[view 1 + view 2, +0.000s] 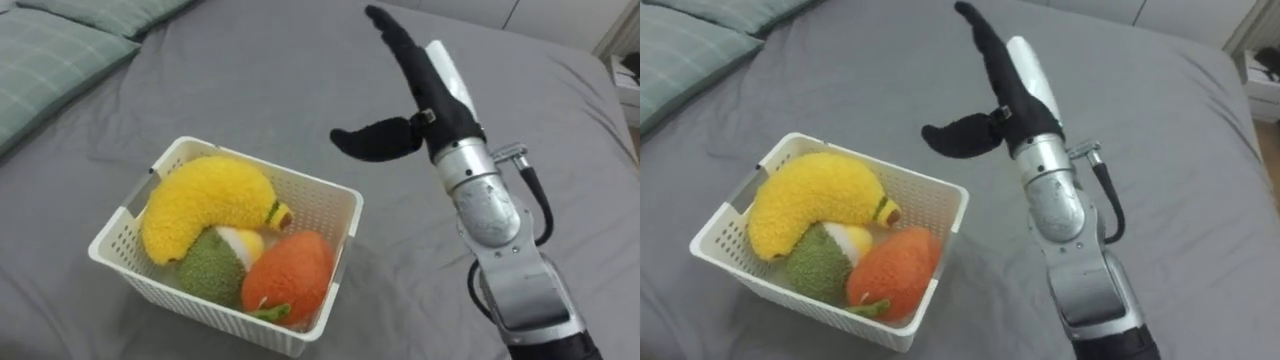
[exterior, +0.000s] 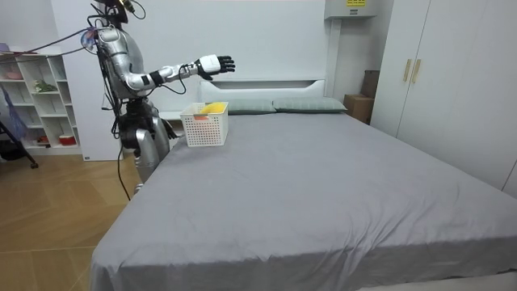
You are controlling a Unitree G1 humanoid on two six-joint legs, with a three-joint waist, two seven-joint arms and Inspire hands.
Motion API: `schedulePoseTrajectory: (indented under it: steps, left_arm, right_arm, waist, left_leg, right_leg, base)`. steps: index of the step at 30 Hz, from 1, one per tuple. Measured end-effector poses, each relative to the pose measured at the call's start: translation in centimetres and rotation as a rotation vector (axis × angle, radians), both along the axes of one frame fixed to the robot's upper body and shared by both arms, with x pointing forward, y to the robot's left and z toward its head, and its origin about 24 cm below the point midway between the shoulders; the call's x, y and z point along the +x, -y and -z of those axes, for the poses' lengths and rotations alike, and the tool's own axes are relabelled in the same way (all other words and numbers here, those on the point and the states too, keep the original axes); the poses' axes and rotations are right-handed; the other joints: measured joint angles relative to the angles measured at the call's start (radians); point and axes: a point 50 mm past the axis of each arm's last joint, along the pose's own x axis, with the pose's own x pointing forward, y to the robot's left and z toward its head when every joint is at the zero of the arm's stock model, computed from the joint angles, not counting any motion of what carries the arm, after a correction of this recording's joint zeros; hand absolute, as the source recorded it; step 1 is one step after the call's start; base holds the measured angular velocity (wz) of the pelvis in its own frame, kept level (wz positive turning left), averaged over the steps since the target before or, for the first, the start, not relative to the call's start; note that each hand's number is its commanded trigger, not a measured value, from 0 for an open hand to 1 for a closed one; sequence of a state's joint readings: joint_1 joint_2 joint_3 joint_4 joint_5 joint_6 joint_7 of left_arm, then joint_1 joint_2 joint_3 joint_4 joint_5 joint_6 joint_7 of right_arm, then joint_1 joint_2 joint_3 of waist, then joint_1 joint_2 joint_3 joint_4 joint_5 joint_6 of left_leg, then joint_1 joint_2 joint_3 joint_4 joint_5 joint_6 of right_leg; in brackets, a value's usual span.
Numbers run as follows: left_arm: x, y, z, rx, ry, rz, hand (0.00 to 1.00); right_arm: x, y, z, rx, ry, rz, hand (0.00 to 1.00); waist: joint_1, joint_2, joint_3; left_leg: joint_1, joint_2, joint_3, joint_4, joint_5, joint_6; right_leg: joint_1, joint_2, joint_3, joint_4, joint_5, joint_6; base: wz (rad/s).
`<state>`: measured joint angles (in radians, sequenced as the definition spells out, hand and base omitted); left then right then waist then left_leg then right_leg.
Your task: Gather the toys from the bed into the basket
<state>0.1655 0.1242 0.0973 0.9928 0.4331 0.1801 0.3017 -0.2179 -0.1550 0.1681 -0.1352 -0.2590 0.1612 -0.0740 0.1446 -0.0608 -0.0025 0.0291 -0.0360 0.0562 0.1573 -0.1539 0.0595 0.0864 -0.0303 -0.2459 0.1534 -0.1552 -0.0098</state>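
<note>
Right hand [image 1: 432,100] is raised over the grey bedsheet [image 1: 280,70], fingers straight and together, thumb swung out towards the basket. It holds nothing. It hangs above and beyond the basket's far right corner, not touching it.

White perforated plastic basket [image 1: 190,300] sits on the sheet at lower left. It holds three plush toys:
- yellow plush banana [image 1: 200,200], curved, lying on top along the far left side, its stem end pointing towards the basket's middle
- green plush toy [image 1: 210,268], tucked under the banana against the near wall
- orange plush toy [image 1: 290,272] with a green leaf at its base, in the near right corner, touching the green one

A small white plush part shows between the three; cannot tell which toy it belongs to.

Green checked pillows [image 1: 50,50] lie at upper left, well apart from the basket.

Room view: the robot stands on the wooden floor beside the bed, near its head end, right arm stretched out level above the basket. A white shelf unit [image 2: 40,97] stands behind it, and wardrobes [image 2: 452,81] are at the room view's right.
</note>
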Motion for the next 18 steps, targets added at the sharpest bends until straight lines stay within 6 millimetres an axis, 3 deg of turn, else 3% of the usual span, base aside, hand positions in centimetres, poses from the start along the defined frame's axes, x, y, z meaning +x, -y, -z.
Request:
schedulePoseTrajectory:
  steps: [2, 5, 10, 15, 18]
  left_arm:
    - [0.0, 0.0, 0.0, 0.000, 0.006, 0.002, 0.00]
    - [-0.2, 0.1, 0.0, -0.004, 0.019, 0.007, 0.00]
    - [-2.4, 0.0, 0.3, -0.009, -0.025, -0.005, 0.00]
    - [-3.4, 0.0, 0.4, -0.004, -0.032, -0.009, 0.00]
    - [-3.5, 0.1, 0.4, -0.011, -0.018, -0.005, 0.00]
  right_arm:
    - [-0.4, 0.9, 0.5, 0.032, 0.005, 0.047, 0.00]
    - [-1.3, 2.6, 1.6, 0.065, -0.012, 0.126, 0.00]
    - [-2.6, 5.6, 2.7, 0.116, -0.014, 0.294, 0.00]
    - [-4.0, 8.4, 3.2, 0.176, 0.022, 0.447, 0.00]
    - [-5.0, 9.8, 3.6, 0.202, 0.045, 0.525, 0.00]
  waist:
    - [-0.011, 0.003, -0.0039]
    - [-0.034, 0.013, -0.0025]
    - [-0.096, 0.031, -0.0041]
    - [-0.139, 0.029, -0.0045]
    - [-0.148, 0.029, -0.0042]
  left_leg:
    - [0.002, 0.002, 0.007, -0.003, 0.000, 0.000]
    - [0.007, 0.003, 0.015, -0.004, 0.000, 0.000]
    - [0.019, 0.007, 0.036, -0.009, 0.000, 0.000]
    - [0.027, 0.010, 0.051, -0.016, -0.001, -0.001]
    - [0.035, 0.012, 0.062, -0.021, -0.003, -0.002]
  right_leg:
    - [0.000, 0.001, 0.002, 0.000, 0.000, 0.000]
    - [0.002, 0.002, 0.009, 0.000, 0.000, 0.000]
    - [-0.004, 0.004, 0.026, 0.001, 0.000, 0.000]
    - [-0.005, 0.007, 0.043, 0.001, 0.000, 0.000]
    - [-0.004, 0.011, 0.055, 0.002, 0.000, 0.000]
  base:
    - [-0.05]
    - [-0.07]
    - [-0.11]
    - [-0.11]
    - [-0.12]
